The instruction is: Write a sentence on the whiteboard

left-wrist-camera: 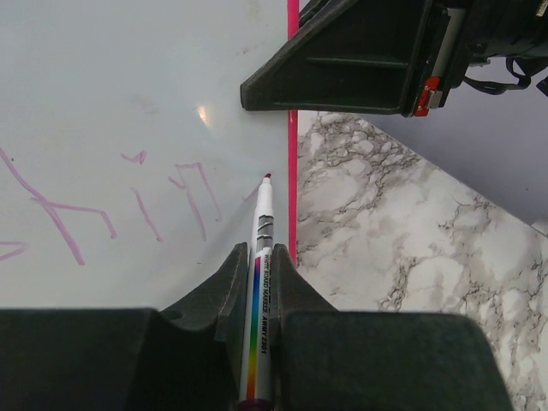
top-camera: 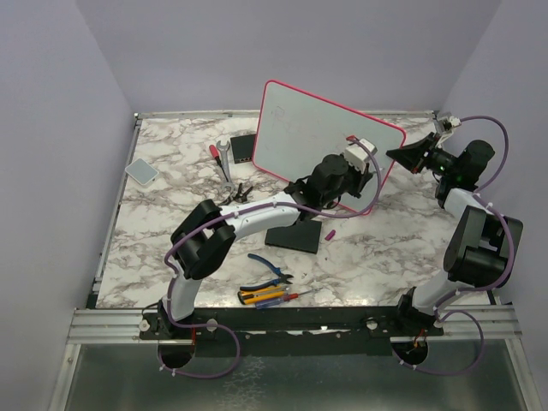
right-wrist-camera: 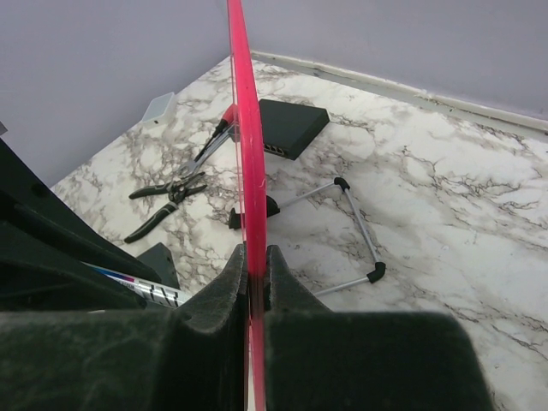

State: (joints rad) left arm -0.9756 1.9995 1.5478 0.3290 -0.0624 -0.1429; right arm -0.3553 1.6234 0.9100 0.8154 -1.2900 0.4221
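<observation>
With the left hand (left-wrist-camera: 261,267), pinches a marker (left-wrist-camera: 262,214) tight by the barrel, red tip forward. Brings that tip right up to the whiteboard (left-wrist-camera: 128,77), just inside the pink frame at the right edge. No telling true contact from a hair's gap there. Looks poised for another stroke, judging by the angle. Shows the sentence (left-wrist-camera: 77,214) trailing away leftward in thin pink strokes, too scrawled to read. Leaves hardly any room before the frame, so probably calls for a fresh line next.

With the right hand (right-wrist-camera: 254,261), clamps shut on the board's right rim, seen edge-on from that wrist. Seems meant as a brace against the push of the pen. Makes sense, given a tilted board propped only on a thin wire stand (right-wrist-camera: 360,223) behind. Risks a wobble or a skid across the marble bench (right-wrist-camera: 445,171) without that hold.

Further back, past the board's left end, spots pliers (right-wrist-camera: 167,193) lying flat. Then a black slab (right-wrist-camera: 291,127). Last, out near the wall, a small grey pad (right-wrist-camera: 158,107).
</observation>
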